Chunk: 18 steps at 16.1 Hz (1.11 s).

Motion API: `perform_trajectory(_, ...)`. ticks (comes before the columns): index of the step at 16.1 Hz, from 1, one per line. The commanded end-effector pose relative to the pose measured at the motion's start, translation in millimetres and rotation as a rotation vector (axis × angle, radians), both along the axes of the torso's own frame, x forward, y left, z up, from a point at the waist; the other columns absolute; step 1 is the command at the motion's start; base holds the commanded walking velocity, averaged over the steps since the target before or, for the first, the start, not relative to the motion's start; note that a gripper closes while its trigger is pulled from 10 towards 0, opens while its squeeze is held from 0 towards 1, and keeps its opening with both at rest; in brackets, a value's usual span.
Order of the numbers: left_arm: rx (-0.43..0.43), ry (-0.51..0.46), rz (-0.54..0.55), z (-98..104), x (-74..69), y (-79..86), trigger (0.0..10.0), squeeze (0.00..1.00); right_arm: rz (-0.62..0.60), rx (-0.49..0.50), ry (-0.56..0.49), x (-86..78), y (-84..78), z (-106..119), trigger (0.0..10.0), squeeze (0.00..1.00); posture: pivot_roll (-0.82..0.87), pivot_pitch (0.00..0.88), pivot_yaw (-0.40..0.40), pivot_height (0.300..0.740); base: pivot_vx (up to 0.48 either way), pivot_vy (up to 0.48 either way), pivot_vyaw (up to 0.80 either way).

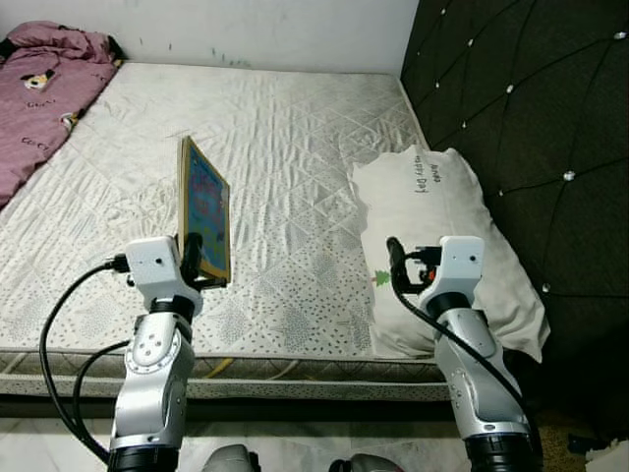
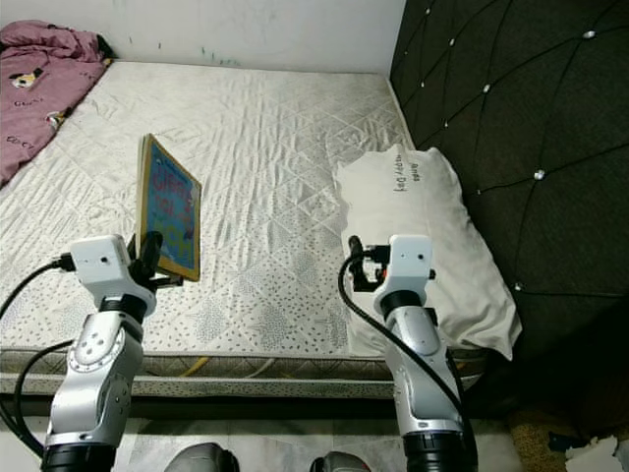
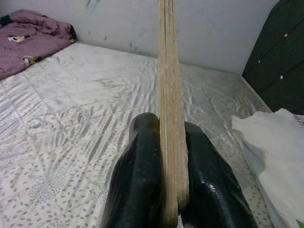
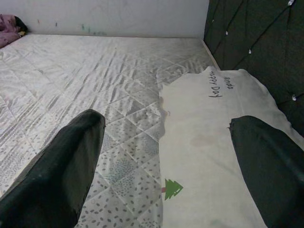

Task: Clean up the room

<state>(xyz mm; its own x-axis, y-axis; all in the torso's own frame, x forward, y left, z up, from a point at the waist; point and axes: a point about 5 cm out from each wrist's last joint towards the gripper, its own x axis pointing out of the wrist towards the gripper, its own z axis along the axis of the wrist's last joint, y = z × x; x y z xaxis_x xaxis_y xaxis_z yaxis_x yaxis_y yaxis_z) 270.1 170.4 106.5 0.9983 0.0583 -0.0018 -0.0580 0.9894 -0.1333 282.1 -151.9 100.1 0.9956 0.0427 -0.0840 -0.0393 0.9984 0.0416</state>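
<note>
1. At the far left of the bed lies a purple blanket (image 1: 39, 93), bunched against the wall (image 1: 246, 25) and well apart from both arms.
2. Next comes the left end effector (image 1: 194, 258), clamped on the lower edge of a thin picture board (image 1: 204, 208) – the board stands upright on its edge above the mattress (image 1: 285, 147), its long axis running up and away from the robot, its colourful face turned toward the robot's right.
3. Seen from the left wrist, the board (image 3: 169, 95) is edge-on, a pale wooden strip pinched between the two black fingers (image 3: 137, 180); the printed face that the head views show is hidden there.
4. Further right, the right end effector (image 1: 398, 265) hovers with its fingers spread wide and holding nothing, just above the near end of a white pillow (image 1: 442, 226).
5. The right wrist view shows the pillow (image 4: 213, 137) lying straight ahead between the open fingers (image 4: 61, 161), long axis pointing away toward the far wall, alongside the dark padded headboard (image 1: 531, 118) – it also brings out a small green tree print and handwriting, barely legible from the head.
6. My judgement: the board is already in hand and wants a place to be put; the pillow is nearest the right arm, so any tidying of it falls to that side.
</note>
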Motion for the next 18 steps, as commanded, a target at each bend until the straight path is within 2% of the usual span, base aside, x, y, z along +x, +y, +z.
perform_trajectory(1,0.006,-0.046,0.007,9,3.6,-0.9,10.0,0.00,0.011,-0.007,-0.010,2.0,0.9,3,10.0,0.00,0.02,0.031,-0.035,0.676,0.000,0.000,0.00)
perform_trajectory(6,0.003,-0.052,0.035,10,4.6,0.2,10.0,0.00,0.016,-0.006,-0.008,2.8,1.3,3,10.0,0.00,0.02,0.029,-0.036,0.616,0.000,0.000,0.00)
perform_trajectory(13,0.013,-0.037,0.097,9,6.6,10.1,10.0,0.00,0.041,-0.027,-0.011,4.0,3.8,1,10.0,0.00,0.03,0.011,-0.046,0.616,0.000,0.000,0.00)
perform_trajectory(18,0.008,-0.053,0.071,9,7.1,8.1,10.0,0.00,0.057,-0.042,-0.022,6.6,6.0,1,10.0,0.00,0.04,0.000,-0.051,0.616,0.048,0.000,0.00)
